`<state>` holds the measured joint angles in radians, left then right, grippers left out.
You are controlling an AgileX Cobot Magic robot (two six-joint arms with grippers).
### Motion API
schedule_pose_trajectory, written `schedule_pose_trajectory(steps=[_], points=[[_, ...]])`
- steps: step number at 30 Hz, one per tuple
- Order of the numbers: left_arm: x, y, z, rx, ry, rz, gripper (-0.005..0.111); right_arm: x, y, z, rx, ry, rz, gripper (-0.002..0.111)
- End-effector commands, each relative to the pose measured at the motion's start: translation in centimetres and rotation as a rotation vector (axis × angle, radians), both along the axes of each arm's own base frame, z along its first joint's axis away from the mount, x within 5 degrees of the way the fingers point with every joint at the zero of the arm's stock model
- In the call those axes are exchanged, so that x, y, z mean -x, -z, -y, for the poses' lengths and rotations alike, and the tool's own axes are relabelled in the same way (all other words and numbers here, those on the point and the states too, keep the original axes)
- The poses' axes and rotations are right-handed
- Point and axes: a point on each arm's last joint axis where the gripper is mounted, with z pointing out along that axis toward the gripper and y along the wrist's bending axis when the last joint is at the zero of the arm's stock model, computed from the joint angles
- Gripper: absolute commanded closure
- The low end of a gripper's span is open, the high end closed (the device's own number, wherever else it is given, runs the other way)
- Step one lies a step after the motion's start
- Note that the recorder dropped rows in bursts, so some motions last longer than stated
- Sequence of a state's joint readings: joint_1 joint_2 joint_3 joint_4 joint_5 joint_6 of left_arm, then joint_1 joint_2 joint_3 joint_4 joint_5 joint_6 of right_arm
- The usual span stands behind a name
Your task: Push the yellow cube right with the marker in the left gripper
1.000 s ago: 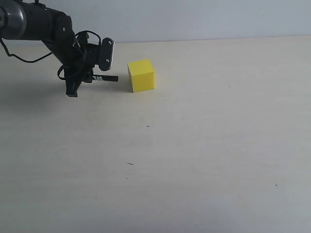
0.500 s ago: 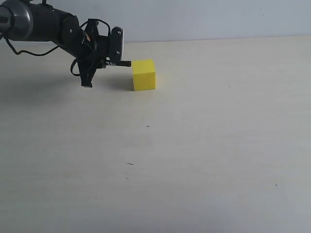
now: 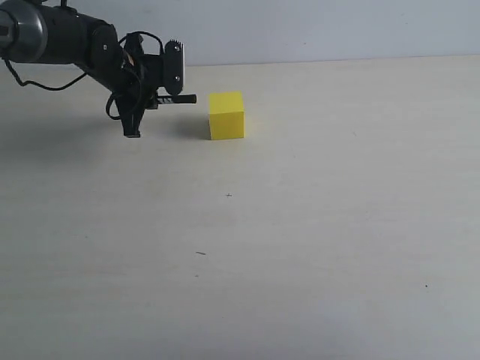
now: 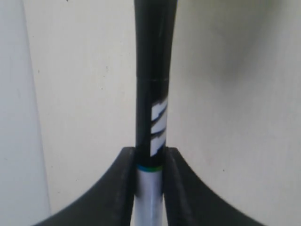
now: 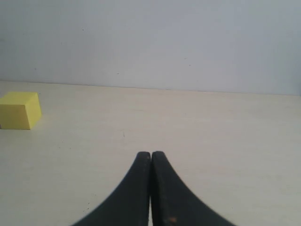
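The yellow cube rests on the pale table at the upper left of the exterior view and also shows at the edge of the right wrist view. My left gripper is shut on the marker, whose black cap end points right at the cube with a small gap between tip and cube. In the left wrist view the marker runs out from between the left gripper's jaws, black printed cap forward, white barrel behind. My right gripper is shut with nothing in it and is out of the exterior view.
The pale table stretches to the right of and in front of the cube. A grey wall stands just behind the table's far edge. The left arm reaches in from the upper left corner.
The left gripper rose and moved right with the marker, the tip met the cube, and the cube slid a little to the right. The tip has since drawn back slightly.
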<state>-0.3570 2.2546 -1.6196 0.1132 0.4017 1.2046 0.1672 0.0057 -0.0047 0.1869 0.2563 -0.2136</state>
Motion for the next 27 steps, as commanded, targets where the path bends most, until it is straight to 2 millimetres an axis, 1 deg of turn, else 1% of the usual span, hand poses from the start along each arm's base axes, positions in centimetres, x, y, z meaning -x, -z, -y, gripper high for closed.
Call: schedule_pose_trajectory(steps=[1, 3, 5, 10, 11, 13, 18, 22, 24, 26, 27], points=[[-0.1, 1.5, 1.8, 0.03, 0.036, 0.051, 0.107, 0.0, 0.0, 0.0, 0.0, 0.006, 0.013, 0.108], [0.0, 1.7, 2.7, 0.033, 0.051, 0.05, 0.107, 0.0, 0.0, 0.0, 0.0, 0.006, 0.013, 0.108], [-0.1, 1.2, 2.8, 0.068, 0.008, 0.05, 0.107, 0.0, 0.0, 0.0, 0.0, 0.006, 0.013, 0.108], [-0.6, -0.3, 0.4, 0.097, -0.096, 0.029, 0.107, 0.0, 0.0, 0.0, 0.0, 0.006, 0.013, 0.108], [-0.4, -0.7, -0.4, 0.075, -0.118, -0.013, 0.107, 0.0, 0.0, 0.0, 0.0, 0.006, 0.013, 0.108], [0.0, -1.1, -1.3, 0.038, -0.138, -0.075, 0.107, 0.0, 0.0, 0.0, 0.0, 0.006, 0.013, 0.108], [1.2, -0.7, -2.0, -0.039, -0.161, -0.219, 0.107, 0.0, 0.0, 0.0, 0.0, 0.006, 0.013, 0.108], [1.3, -0.7, -2.2, -0.064, -0.157, -0.23, 0.107, 0.0, 0.0, 0.0, 0.0, 0.006, 0.013, 0.108], [1.4, -0.7, -1.8, -0.081, -0.134, -0.21, 0.107, 0.0, 0.0, 0.0, 0.0, 0.006, 0.013, 0.108], [1.3, -0.6, -0.8, -0.11, -0.093, -0.16, 0.107, 0.0, 0.0, 0.0, 0.0, 0.006, 0.013, 0.108], [1.2, -0.5, 0.1, -0.112, -0.082, -0.116, 0.107, 0.0, 0.0, 0.0, 0.0, 0.006, 0.013, 0.108]])
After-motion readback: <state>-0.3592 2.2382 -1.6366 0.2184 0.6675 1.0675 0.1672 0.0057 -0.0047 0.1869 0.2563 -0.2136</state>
